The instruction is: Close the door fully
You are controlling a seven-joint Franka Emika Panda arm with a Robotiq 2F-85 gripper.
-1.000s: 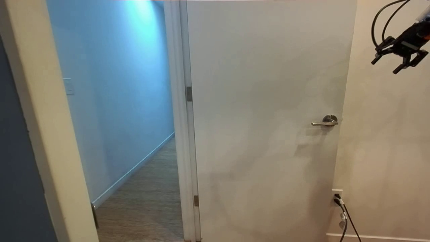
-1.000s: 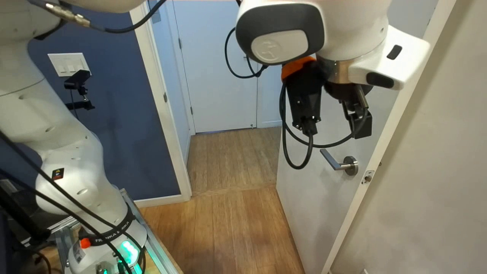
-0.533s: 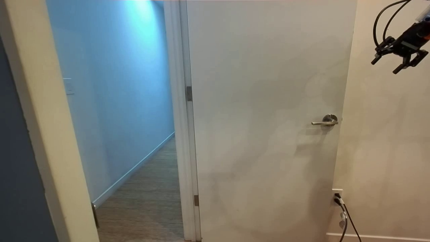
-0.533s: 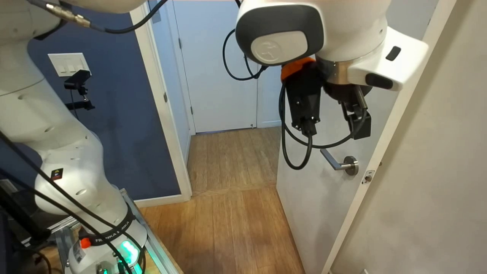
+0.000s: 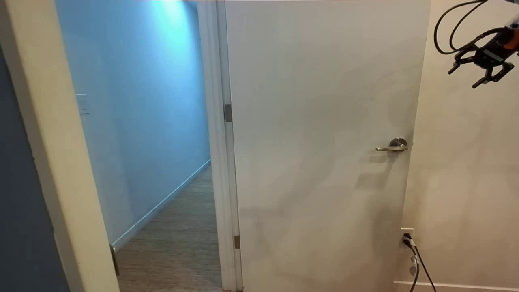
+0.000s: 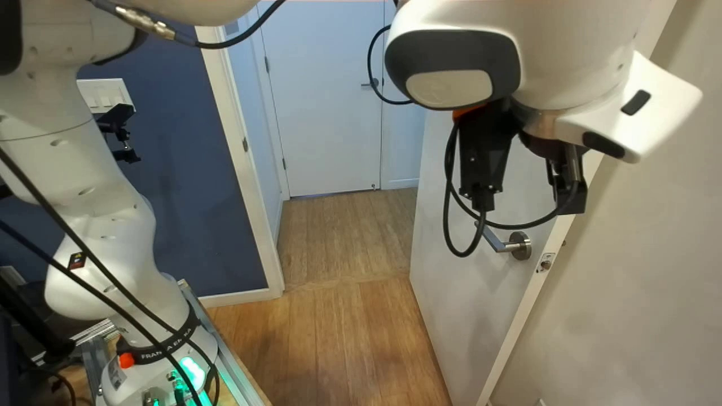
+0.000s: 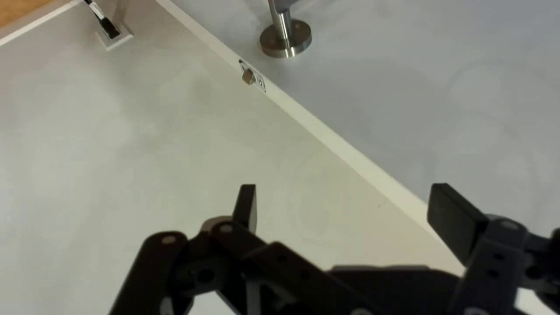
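The white door stands wide open near the off-white wall, and its inner face and free edge also show in an exterior view. Its silver lever handle is near the free edge. My gripper is open and empty, above and to the right of the handle in that view. In the wrist view my gripper has its fingers wide apart. The door's edge with its latch runs diagonally beyond and between them, and the handle base is at the top. No contact shows.
The off-white wall is behind the door, with a power outlet and plugged cables low down. The white door frame borders the open doorway. A blue wall stands behind the arm base. Loose cables hang at the wrist.
The arm's wrist has moved right and slightly down in an exterior view. In the other viewpoint the gripper has tilted slightly and its cables have swung left. The door has not moved.
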